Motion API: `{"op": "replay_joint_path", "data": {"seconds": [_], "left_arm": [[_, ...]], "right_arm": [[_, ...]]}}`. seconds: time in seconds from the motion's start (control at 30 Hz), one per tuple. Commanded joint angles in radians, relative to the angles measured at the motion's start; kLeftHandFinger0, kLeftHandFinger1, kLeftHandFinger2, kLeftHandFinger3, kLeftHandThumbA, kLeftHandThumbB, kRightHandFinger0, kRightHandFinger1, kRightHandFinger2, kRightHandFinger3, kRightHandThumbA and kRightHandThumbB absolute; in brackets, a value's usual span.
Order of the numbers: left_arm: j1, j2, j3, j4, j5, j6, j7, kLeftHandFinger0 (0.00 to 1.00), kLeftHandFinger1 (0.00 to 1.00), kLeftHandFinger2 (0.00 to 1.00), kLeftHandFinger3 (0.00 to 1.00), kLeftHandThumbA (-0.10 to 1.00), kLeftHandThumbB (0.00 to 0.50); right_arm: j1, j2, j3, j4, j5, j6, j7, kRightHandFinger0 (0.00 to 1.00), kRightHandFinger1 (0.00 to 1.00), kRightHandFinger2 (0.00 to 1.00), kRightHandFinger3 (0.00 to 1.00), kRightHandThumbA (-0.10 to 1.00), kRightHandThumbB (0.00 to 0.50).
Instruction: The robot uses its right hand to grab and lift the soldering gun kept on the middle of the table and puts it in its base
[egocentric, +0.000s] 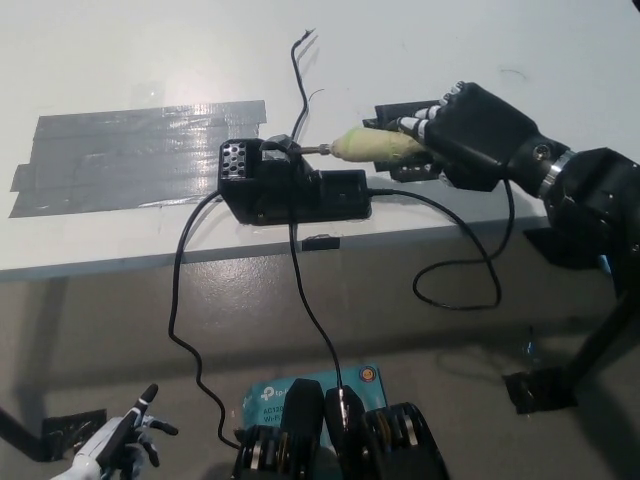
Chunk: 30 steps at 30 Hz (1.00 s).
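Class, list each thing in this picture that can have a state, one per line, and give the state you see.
soldering gun: held level, metal tip at the base's holder
base: on the table near its front edge, cords attached
right hand: shut on the soldering gun
left hand: resting low at the lower left, holding nothing
grey tape: stuck flat on the table

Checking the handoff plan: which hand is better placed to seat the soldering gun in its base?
Right hand: it holds the soldering gun, tip at the base. Left hand rests low, off the table.
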<state>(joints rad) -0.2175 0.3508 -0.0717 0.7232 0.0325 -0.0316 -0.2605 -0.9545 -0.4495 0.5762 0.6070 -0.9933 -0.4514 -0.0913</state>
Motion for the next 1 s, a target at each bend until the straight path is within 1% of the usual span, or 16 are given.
{"op": "replay_joint_path", "data": {"seconds": [0.0, 0.03, 0.07, 0.1, 0.13, 0.2, 0.23, 0.37, 0.43, 0.53, 0.6, 0.63, 0.73, 0.8, 0.87, 0.97], "left_arm": [[-0.012, 0.012, 0.006, -0.003, -0.005, -0.016, -0.014, 0.0, 0.0, 0.25, 0.49, 1.0, 0.5], [-0.013, 0.012, 0.004, -0.003, -0.002, -0.017, -0.013, 0.0, 0.0, 0.25, 0.49, 1.0, 0.5], [-0.013, 0.012, 0.004, -0.004, -0.001, -0.017, -0.012, 0.0, 0.0, 0.25, 0.49, 1.0, 0.5], [-0.008, 0.013, 0.002, -0.018, 0.001, -0.009, -0.014, 0.0, 0.01, 0.24, 0.49, 1.0, 0.5], [-0.006, 0.014, 0.001, -0.027, 0.004, -0.005, -0.01, 0.0, 0.01, 0.23, 0.49, 1.0, 0.5], [-0.005, 0.014, 0.002, -0.032, 0.004, -0.005, -0.008, 0.0, 0.0, 0.23, 0.48, 1.0, 0.5], [-0.005, 0.014, 0.003, -0.036, 0.001, -0.002, -0.012, 0.0, 0.0, 0.23, 0.49, 1.0, 0.5], [-0.007, 0.014, 0.002, -0.042, 0.001, 0.004, -0.014, 0.0, 0.02, 0.24, 0.5, 1.0, 0.5], [-0.01, 0.015, 0.0, -0.044, 0.002, 0.003, -0.016, 0.0, 0.02, 0.23, 0.49, 1.0, 0.5], [-0.01, 0.017, 0.001, -0.047, 0.0, 0.003, -0.019, 0.0, 0.01, 0.23, 0.47, 1.0, 0.5], [-0.011, 0.017, 0.0, -0.048, 0.001, 0.003, -0.018, 0.0, 0.01, 0.25, 0.48, 1.0, 0.5], [-0.012, 0.016, 0.0, -0.046, 0.001, 0.002, -0.017, 0.0, 0.01, 0.25, 0.47, 1.0, 0.5], [-0.014, 0.014, 0.0, -0.049, 0.001, -0.001, -0.018, 0.0, 0.0, 0.24, 0.44, 1.0, 0.5], [-0.012, 0.013, -0.005, -0.054, 0.007, 0.003, -0.014, 0.0, 0.0, 0.23, 0.43, 1.0, 0.5], [-0.011, 0.014, -0.007, -0.061, 0.011, 0.009, -0.012, 0.0, 0.0, 0.23, 0.43, 1.0, 0.5], [-0.012, 0.016, -0.01, -0.069, 0.01, 0.009, -0.017, 0.0, 0.03, 0.24, 0.46, 1.0, 0.5]], "right_arm": [[-0.1, 0.002, -0.001, -0.002, -0.017, -0.017, -0.015, 0.0, 0.0, 0.2, 0.25, -0.1, 0.0], [-0.102, 0.003, -0.003, -0.002, -0.013, -0.015, -0.01, 0.0, 0.0, 0.13, 0.22, -0.1, 0.0], [-0.107, 0.004, -0.003, 0.0, -0.011, -0.016, -0.01, 0.0, 0.0, 0.17, 0.25, -0.1, 0.034], [-0.114, 0.0, 0.003, -0.005, -0.02, -0.018, -0.011, 0.0, 0.0, 0.08, 0.3, -0.1, 0.068], [-0.123, -0.008, 0.017, -0.011, -0.033, -0.019, -0.015, 0.0, 0.0, 0.18, 0.36, -0.1, 0.086], [-0.124, -0.01, 0.016, -0.014, -0.031, -0.019, -0.005, 0.0, 0.0, 0.11, 0.36, -0.1, 0.088], [-0.135, -0.018, 0.035, 0.001, -0.036, -0.019, -0.021, 0.0, 0.0, 0.28, 0.36, -0.1, 0.124], [-0.148, -0.041, 0.092, 0.022, -0.04, -0.019, -0.09, 0.0, 0.0, 0.0, 0.38, -0.1, 0.181], [-0.155, -0.054, 0.117, 0.019, -0.054, -0.019, -0.114, 0.0, 0.0, 0.0, 0.39, -0.1, 0.208], [-0.168, -0.062, 0.149, 0.02, -0.061, -0.019, -0.119, 0.0, 0.0, 0.05, 0.44, -0.1, 0.171], [-0.174, -0.065, 0.177, 0.034, -0.054, -0.019, -0.158, 0.0, 0.0, 0.05, 0.42, -0.1, 0.171], [-0.177, -0.065, 0.186, 0.037, -0.045, -0.019, -0.156, 0.0, 0.0, 0.11, 0.35, -0.1, 0.158], [-0.166, -0.063, 0.204, 0.031, -0.055, -0.019, -0.156, 0.0, 0.0, 0.02, 0.33, -0.1, 0.141], [-0.157, -0.067, 0.21, 0.018, -0.038, -0.019, -0.142, 0.0, 0.0, 0.04, 0.32, -0.1, 0.169], [-0.158, -0.068, 0.221, 0.017, -0.052, -0.019, -0.145, 0.0, 0.0, 0.09, 0.34, -0.1, 0.185], [-0.166, -0.069, 0.216, 0.002, -0.047, -0.019, -0.092, 0.0, 0.0, 0.21, 0.35, -0.1, 0.144]]}}
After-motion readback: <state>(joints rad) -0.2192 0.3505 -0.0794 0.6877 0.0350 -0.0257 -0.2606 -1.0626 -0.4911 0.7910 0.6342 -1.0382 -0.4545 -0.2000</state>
